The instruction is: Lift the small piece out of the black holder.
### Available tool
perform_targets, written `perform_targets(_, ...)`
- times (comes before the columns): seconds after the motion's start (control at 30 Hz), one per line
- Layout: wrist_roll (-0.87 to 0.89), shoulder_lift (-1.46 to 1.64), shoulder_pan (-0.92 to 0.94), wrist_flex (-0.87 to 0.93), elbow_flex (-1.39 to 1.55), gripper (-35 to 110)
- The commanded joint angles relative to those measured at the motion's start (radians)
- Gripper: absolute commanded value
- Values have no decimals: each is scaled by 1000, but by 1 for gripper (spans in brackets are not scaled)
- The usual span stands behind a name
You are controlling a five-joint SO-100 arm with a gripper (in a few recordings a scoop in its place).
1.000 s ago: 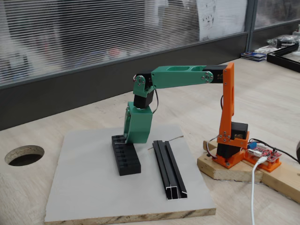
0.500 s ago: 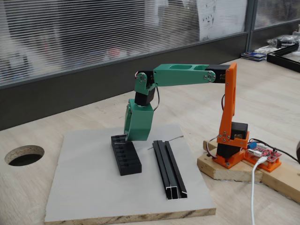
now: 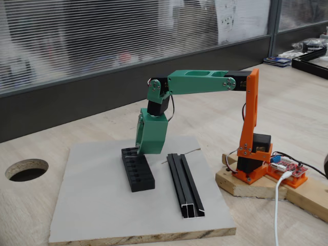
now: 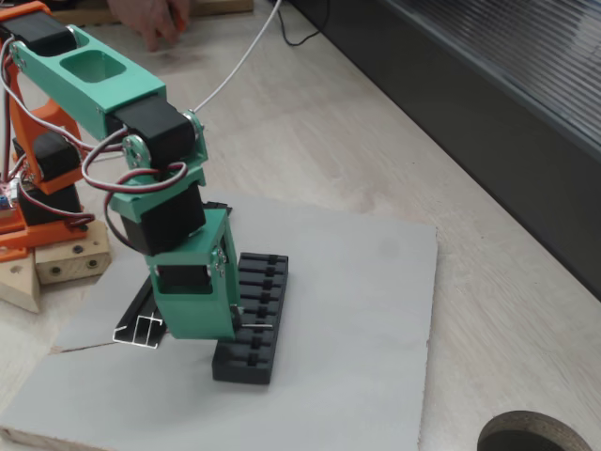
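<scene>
The black holder [image 3: 139,177] [image 4: 248,361] lies on a grey board [image 3: 92,205] [image 4: 357,310], its slotted top facing up. My green gripper [image 3: 142,152] [image 4: 230,329] points straight down over the holder's end nearest the arm. Its jaws are partly open. In a fixed view the small piece [image 4: 259,326] shows as a thin grey sliver. It sticks out sideways from the gripper's tip, just above the slots.
A long black channelled rail [image 3: 184,187] [image 4: 141,324] lies on the board beside the holder. The orange arm base [image 3: 251,164] stands on a wooden block off the board. A round hole [image 3: 26,169] [image 4: 535,434] is cut in the table. A person's hand [image 4: 150,21] rests at the far edge.
The gripper and forearm have risen slightly from the holder's end since a second ago. Holder and rail have not moved.
</scene>
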Motion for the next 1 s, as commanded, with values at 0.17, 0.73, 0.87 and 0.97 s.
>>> perform_targets(0.17,6,32,-3,-14,-6,28)
perform_targets(0.73,-86,34,-3,-14,-6,28)
perform_targets(0.87,-87,32,-3,-14,-6,28)
perform_targets(0.97,-89,32,-3,-14,2,28)
